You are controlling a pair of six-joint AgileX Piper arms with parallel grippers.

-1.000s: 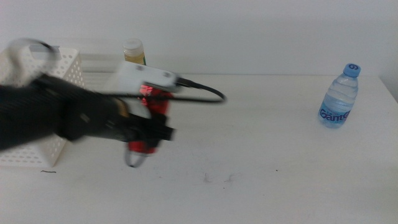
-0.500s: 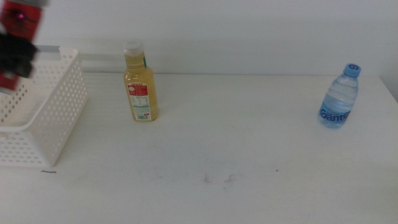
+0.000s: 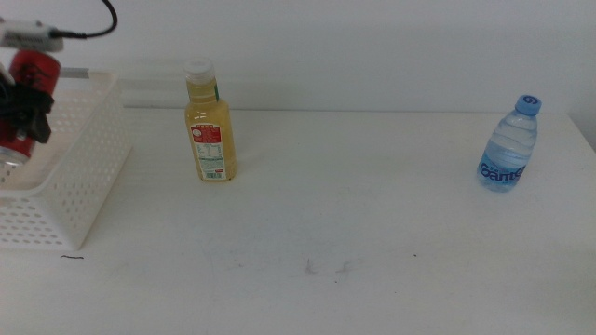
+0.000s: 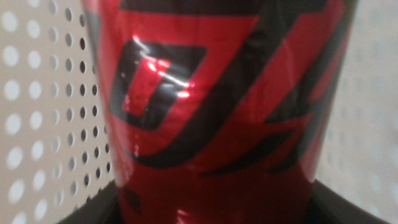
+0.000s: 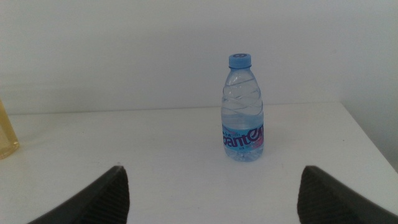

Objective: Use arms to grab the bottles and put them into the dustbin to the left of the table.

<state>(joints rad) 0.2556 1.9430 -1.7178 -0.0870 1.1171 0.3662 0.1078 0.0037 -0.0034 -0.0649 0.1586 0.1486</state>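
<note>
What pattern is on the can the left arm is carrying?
Glossy red with bold black angular graphics on the slim red soda can; clearest in the left wrist view.

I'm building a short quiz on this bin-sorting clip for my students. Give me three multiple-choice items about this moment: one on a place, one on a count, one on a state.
1. Where is the red soda can?
A. Standing on the table beside the juice bottle
B. Held over the dustbin at the left
C. Lying by the water bottle

2. How many drink containers stand on the table?
A. One
B. Two
C. Three

3. How is the right pincer?
A. Open, holding nothing
B. Shut on the water bottle
C. Shut on the juice bottle

Answers:
1 B: the left pincer grips the can above the perforated basket, whose holed wall fills the left wrist view behind the can.
2 B: only the yellow juice bottle and the water bottle stand there.
3 A: its jaws stand wide apart, the water bottle well beyond them.
</note>
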